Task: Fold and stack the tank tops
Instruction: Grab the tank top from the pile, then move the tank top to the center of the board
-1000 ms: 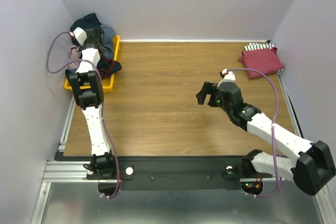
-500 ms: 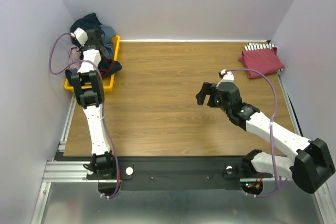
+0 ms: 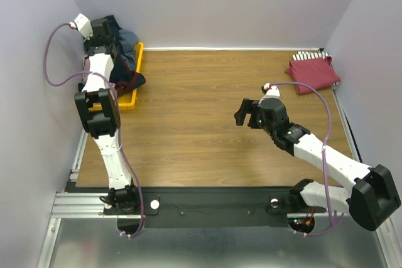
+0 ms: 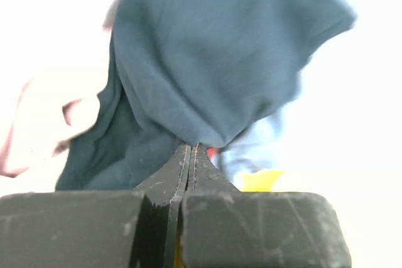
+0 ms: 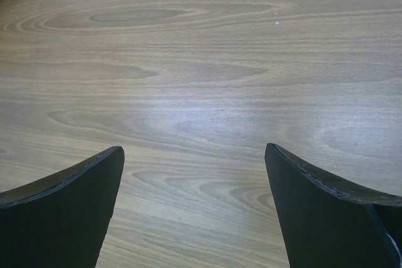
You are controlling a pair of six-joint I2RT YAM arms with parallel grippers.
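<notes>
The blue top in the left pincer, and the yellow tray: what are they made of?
The blue top looks like soft, matte cloth: it droops in folds from the shut left pincer. The yellow tray seems to be hard, smooth plastic, with a straight, stiff rim.

The wooden table (image 3: 207,111) carries a yellow tray (image 3: 129,101) at its far left. A dark red top (image 3: 313,73) lies over a striped top (image 3: 308,56) in the far right corner.

A yellow plastic tray (image 3: 129,100) sits at the far left corner of a brown wood-grain tabletop (image 3: 207,98), enclosed by pale lilac walls (image 3: 220,4), with a silver aluminium rail (image 3: 78,202) along the near edge.
</notes>
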